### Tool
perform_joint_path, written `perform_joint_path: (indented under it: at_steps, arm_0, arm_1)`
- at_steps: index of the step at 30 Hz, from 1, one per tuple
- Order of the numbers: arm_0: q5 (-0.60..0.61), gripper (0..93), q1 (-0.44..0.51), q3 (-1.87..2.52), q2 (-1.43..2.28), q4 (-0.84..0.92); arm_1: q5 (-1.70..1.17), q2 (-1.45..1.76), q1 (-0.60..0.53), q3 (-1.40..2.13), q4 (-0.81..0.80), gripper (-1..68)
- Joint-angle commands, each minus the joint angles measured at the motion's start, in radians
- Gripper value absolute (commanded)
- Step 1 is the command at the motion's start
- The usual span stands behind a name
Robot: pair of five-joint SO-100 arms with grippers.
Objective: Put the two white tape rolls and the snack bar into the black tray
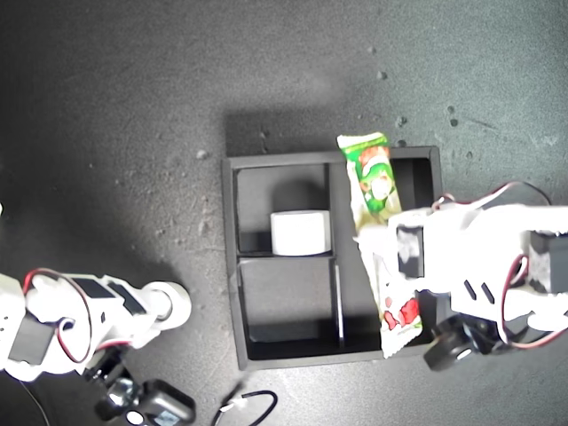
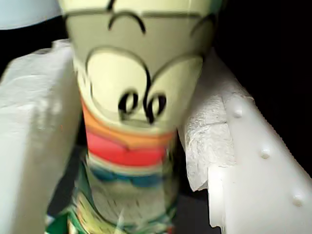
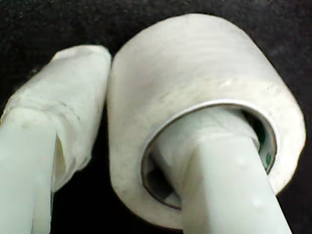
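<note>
The black tray (image 1: 230, 266) sits mid-scene in the exterior view. One white tape roll (image 1: 300, 232) stands in a small compartment of it. The snack bar (image 1: 376, 182) lies along the long compartment at the exterior view's right, its far end poking over the rim. My first gripper (image 1: 384, 259) is shut on the snack bar (image 2: 131, 122), which fills the gap between its fingers (image 2: 34, 126). At the exterior view's lower left, outside the tray, my second gripper (image 1: 158, 306) is shut on the other tape roll (image 1: 177, 304). One of its fingers (image 3: 219, 165) is inside the green-lined core of the tape roll (image 3: 195, 63) and the other is outside.
A black cable with a white plug (image 1: 244, 404) lies on the dark mat just below the tray in the exterior view. The second arm's body (image 1: 53, 319) fills that view's lower left corner. The first arm's motors and red wires (image 1: 515, 284) overhang the tray's right rim.
</note>
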Motion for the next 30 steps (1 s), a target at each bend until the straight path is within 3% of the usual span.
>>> perform_joint_path:
  at_steps: [1,9,14,20,26,30]
  arm_0:
    - [0.018,0.3,-0.020,-0.041,0.046,0.028]
    - [0.132,0.3,-0.051,-0.290,0.146,0.350]
    - [0.270,0.3,-0.094,-0.676,0.002,0.577]
    - [0.353,0.3,-0.114,-1.235,-0.380,0.830]
    - [0.357,0.3,-0.101,-1.671,-0.683,1.009]
    - [0.356,0.3,-0.095,-2.373,-1.069,1.261]
  arm_1:
    - [0.012,0.009,0.006,-0.002,0.003,17.5]
    - [0.049,0.021,0.012,-0.196,0.189,12.9]
    - [0.140,0.021,0.049,-0.419,0.414,0.0]
    - [0.522,0.021,0.156,-0.545,0.611,-0.4]
    - [0.805,0.021,0.137,-0.669,0.704,-0.5]
    - [0.853,0.021,0.120,-0.730,0.739,-0.5]
